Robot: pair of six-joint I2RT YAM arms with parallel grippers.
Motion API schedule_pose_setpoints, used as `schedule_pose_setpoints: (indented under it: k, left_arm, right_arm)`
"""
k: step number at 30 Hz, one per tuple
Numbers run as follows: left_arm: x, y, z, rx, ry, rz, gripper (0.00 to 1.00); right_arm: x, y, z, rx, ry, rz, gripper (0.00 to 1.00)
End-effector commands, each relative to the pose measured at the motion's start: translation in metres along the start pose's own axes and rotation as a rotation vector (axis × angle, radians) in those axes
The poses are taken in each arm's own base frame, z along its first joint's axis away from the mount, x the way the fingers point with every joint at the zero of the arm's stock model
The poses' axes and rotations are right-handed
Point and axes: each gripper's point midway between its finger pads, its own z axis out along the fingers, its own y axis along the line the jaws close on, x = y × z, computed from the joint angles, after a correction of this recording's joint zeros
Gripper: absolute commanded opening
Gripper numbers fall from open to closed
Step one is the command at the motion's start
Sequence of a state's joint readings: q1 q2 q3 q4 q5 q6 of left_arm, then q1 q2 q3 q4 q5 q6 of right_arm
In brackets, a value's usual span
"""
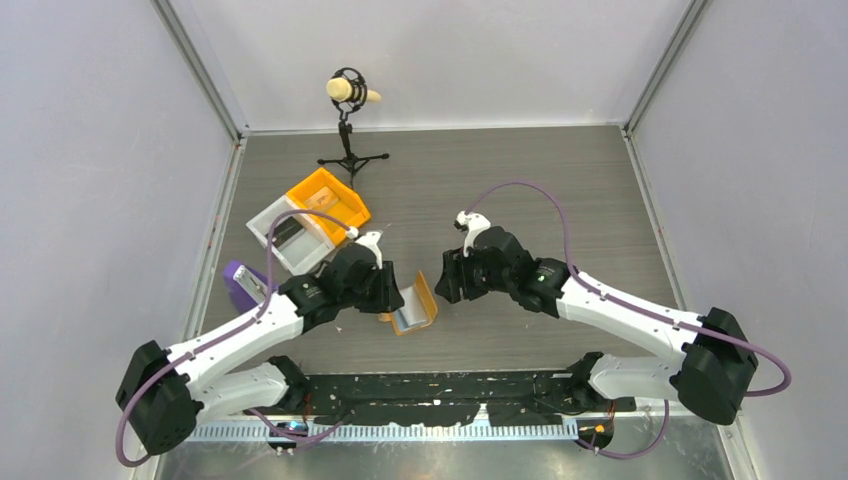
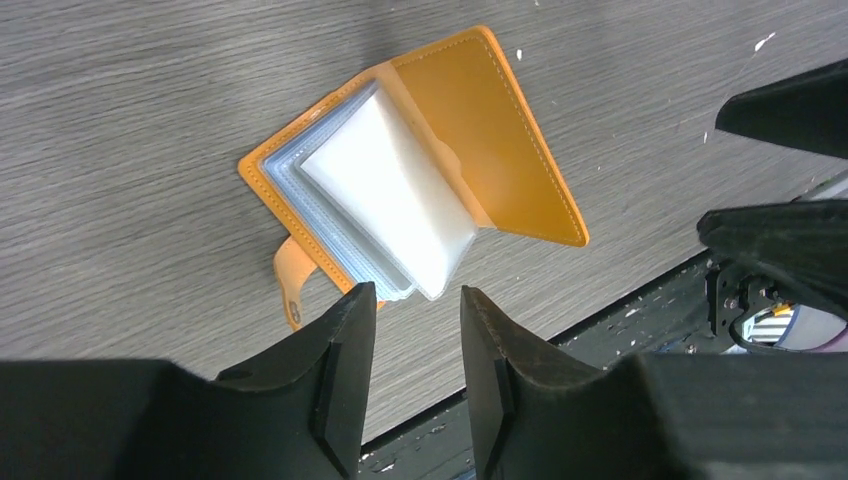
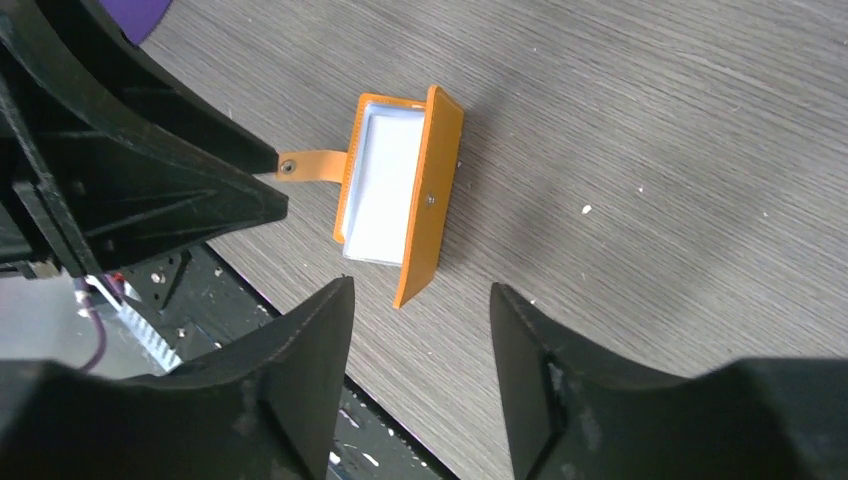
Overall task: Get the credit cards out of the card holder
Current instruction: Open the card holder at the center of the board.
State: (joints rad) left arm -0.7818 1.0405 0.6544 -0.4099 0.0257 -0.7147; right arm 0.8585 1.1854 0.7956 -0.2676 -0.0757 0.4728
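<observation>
Left gripper (image 2: 415,295), narrowly parted and empty, hangs just beside the half-open card holder (image 2: 390,190).

free: table (image 1: 600,170) beyond card holder (image 1: 413,305) | obstacles: orange bin (image 1: 328,200), white bin (image 1: 290,235) to its left-rear

Both arms reach inward, left hand (image 2: 415,300) and right hand (image 3: 420,295) parted, holding nothing.

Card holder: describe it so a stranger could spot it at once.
On the grey wood-grain table, look near the front middle. The card holder lies there, half open. Unlike the bigger orange bin back left, it is a thin orange wallet with pale sleeves inside.
</observation>
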Motion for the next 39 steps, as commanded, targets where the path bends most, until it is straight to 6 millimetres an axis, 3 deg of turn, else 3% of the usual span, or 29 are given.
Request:
schedule_pose_setpoints:
  k: [1, 4, 9, 15, 19, 23, 29, 34, 39]
  left_arm:
    - [-0.021, 0.005, -0.013, -0.044, -0.114, -0.023, 0.41]
    - [-0.018, 0.022, -0.02, -0.103, -0.148, -0.032, 0.47]
    - [-0.004, 0.038, -0.016, -0.131, -0.132, -0.041, 0.54]
    - [0.004, 0.044, -0.002, -0.143, -0.101, -0.021, 0.6]
    - [0.008, 0.044, 0.01, -0.129, -0.087, -0.022, 0.6]
    - [0.009, 0.042, 0.018, -0.105, -0.098, -0.021, 0.59]
    - [0.016, 0.044, 0.028, -0.098, -0.078, -0.023, 0.53]
    - [0.021, 0.048, 0.033, -0.12, -0.044, -0.017, 0.44]
    - [0.019, 0.039, 0.033, -0.073, -0.047, -0.012, 0.1]
  right_arm:
    - [-0.011, 0.017, 0.002, 0.003, -0.022, -0.043, 0.63]
    - [-0.012, 0.023, 0.007, 0.064, -0.042, -0.075, 0.66]
    - [-0.018, 0.062, 0.013, 0.009, -0.051, -0.119, 0.57]
    - [-0.016, 0.097, 0.022, -0.109, -0.065, -0.067, 0.42]
    - [-0.004, 0.107, 0.036, -0.148, -0.027, -0.045, 0.41]
    - [0.004, 0.098, 0.053, -0.122, -0.002, -0.06, 0.41]
    - [0.01, 0.053, 0.071, -0.019, 0.046, -0.033, 0.41]
    - [0.024, 0.032, 0.077, 0.015, 0.067, -0.008, 0.43]
    - [0.035, 0.017, 0.078, 0.042, 0.087, -0.009, 0.5]
